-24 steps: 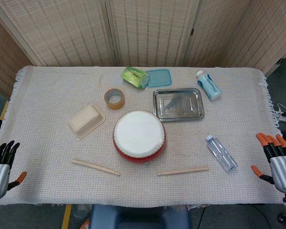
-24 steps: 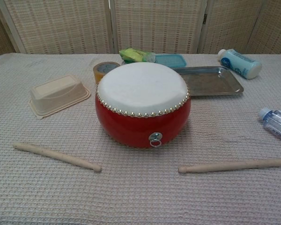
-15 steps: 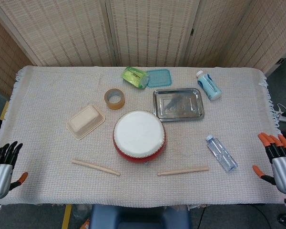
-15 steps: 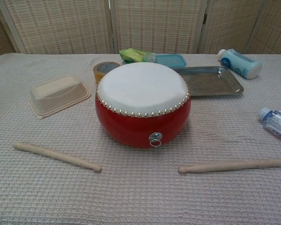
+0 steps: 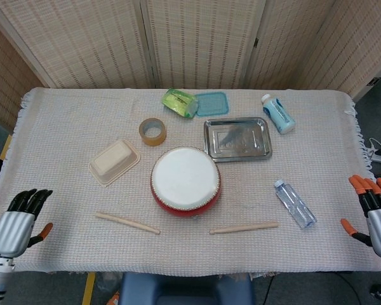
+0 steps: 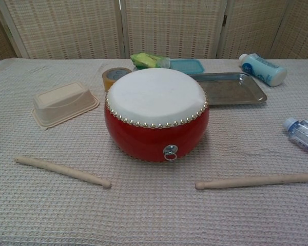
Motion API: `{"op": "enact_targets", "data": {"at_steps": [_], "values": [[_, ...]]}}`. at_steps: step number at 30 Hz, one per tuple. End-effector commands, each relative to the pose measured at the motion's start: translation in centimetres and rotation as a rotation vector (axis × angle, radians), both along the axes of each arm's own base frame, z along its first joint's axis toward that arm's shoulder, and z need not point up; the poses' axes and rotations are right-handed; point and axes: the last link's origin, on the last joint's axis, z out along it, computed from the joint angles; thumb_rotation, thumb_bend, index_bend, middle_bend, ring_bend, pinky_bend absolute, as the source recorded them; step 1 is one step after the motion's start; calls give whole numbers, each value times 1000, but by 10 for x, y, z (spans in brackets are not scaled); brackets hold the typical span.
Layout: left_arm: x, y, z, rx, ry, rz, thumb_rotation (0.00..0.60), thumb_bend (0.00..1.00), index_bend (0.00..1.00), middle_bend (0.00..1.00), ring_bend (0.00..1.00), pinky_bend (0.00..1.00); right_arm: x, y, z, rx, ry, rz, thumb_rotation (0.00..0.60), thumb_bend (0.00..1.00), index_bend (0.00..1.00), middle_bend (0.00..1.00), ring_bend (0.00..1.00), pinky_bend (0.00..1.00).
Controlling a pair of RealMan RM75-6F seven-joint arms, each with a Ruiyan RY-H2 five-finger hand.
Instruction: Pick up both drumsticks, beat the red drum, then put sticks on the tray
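The red drum (image 5: 185, 180) (image 6: 156, 113) with a white skin stands mid-table. Two wooden drumsticks lie in front of it: the left drumstick (image 5: 127, 222) (image 6: 62, 171) and the right drumstick (image 5: 244, 227) (image 6: 254, 181). A steel tray (image 5: 237, 138) (image 6: 227, 87) sits behind the drum to the right, nothing in it. My left hand (image 5: 19, 222) hovers at the table's front left corner, fingers apart, holding nothing. At the far right edge my right hand (image 5: 376, 213) is also open, off the cloth. Neither hand appears in the chest view.
A beige lidded box (image 5: 114, 162) lies left of the drum; a tape roll (image 5: 152, 131), a green packet (image 5: 180, 102) and a blue lid (image 5: 211, 103) lie behind it. A white-blue bottle (image 5: 278, 114) lies back right; a clear water bottle (image 5: 294, 203) lies near the right drumstick.
My left hand has moved rightward over the table's front left corner. My right hand has barely moved. The drumsticks and drum have not moved.
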Motion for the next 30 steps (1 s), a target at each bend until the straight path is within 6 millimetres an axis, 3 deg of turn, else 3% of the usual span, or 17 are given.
{"op": "enact_targets", "data": {"at_steps": [1, 8, 14, 17, 20, 30], "values": [[14, 19, -26, -130, -27, -72, 600, 355, 272, 228, 160, 179, 1, -3, 0, 12, 1, 5, 600, 144, 0, 77, 0, 39], [33, 41, -68, -285, -43, -123, 600, 391, 326, 241, 163, 181, 1, -7, -2, 31, -5, 2, 600, 144, 0, 77, 0, 39], [49, 45, -102, -380, -24, -156, 600, 392, 336, 236, 155, 155, -1, -6, -1, 34, -14, -7, 600, 144, 0, 77, 0, 39], [55, 45, -119, -423, -38, -145, 600, 391, 361, 195, 57, 79, -2, -5, -1, 34, -17, -12, 600, 144, 0, 76, 0, 39], [60, 49, -132, -425, -32, -144, 600, 391, 376, 139, 0, 9, -3, -5, -1, 36, -23, -13, 600, 144, 0, 77, 0, 39], [74, 53, -160, -450, -29, -87, 600, 390, 400, 138, 0, 1, -6, -5, -2, 47, -40, -19, 600, 144, 0, 77, 0, 37]]}}
